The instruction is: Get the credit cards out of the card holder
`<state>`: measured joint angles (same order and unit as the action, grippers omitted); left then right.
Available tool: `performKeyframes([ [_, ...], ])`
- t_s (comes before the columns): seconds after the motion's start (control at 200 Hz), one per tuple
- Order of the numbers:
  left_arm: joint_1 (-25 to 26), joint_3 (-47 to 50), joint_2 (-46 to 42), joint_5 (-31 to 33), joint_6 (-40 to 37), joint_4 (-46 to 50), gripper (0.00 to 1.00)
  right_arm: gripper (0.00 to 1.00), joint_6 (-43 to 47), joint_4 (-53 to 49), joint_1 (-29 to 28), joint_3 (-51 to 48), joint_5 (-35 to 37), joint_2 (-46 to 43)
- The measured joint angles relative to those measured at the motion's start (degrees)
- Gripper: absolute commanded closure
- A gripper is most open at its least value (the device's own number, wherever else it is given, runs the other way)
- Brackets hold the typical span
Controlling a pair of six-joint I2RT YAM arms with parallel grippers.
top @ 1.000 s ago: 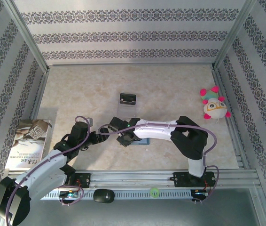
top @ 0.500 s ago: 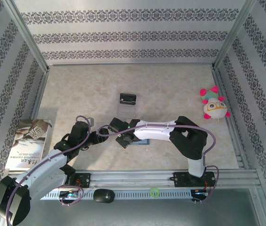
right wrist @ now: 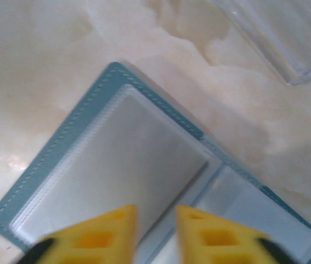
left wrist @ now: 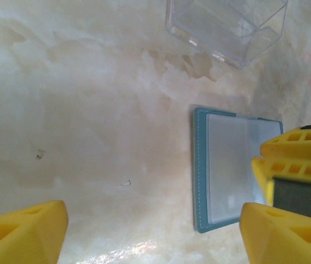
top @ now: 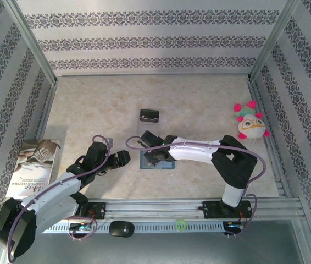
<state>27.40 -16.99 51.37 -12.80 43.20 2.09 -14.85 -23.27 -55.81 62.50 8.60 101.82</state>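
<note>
The card holder [top: 167, 164] lies open and flat on the table, teal-edged with grey-blue pockets [right wrist: 117, 159]. The credit cards are hidden; I cannot tell a card from the pocket panels. My right gripper [top: 156, 158] hangs low over the holder's middle. Its yellow fingertips [right wrist: 156, 231] stand a narrow gap apart above the edge of the left pocket, nothing between them. My left gripper [top: 123, 158] is just left of the holder [left wrist: 229, 168], its fingers wide open [left wrist: 153, 236] over bare table. The right arm's yellow fingers [left wrist: 293, 159] cover the holder's right part.
A clear plastic stand [top: 149, 115] with a black piece stands just behind the holder [left wrist: 227, 27]. A plush toy [top: 250, 124] sits at the right wall and a magazine [top: 32, 168] at the left edge. Patterned walls close in three sides.
Both grippers have shifted to the right. The right arm has drawn back from the holder's left part, and the left gripper has come closer to the holder's left edge.
</note>
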Motion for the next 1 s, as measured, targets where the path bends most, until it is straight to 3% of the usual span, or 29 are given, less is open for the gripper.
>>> performKeyframes([
  [0.45,0.0,0.0,-4.1,1.9,0.3,0.9,0.14,0.56,1.5,-2.3,-3.6,4.9,-0.9,6.2],
  [0.819,0.0,0.0,-3.1,0.6,-0.1,0.9,0.22,0.98,1.2,-2.2,-3.6,5.2,0.1,6.3],
  [0.999,1.2,0.0,-0.9,-0.3,0.3,-1.0,0.38,1.00,1.0,1.4,-3.4,1.9,-0.5,4.0],
])
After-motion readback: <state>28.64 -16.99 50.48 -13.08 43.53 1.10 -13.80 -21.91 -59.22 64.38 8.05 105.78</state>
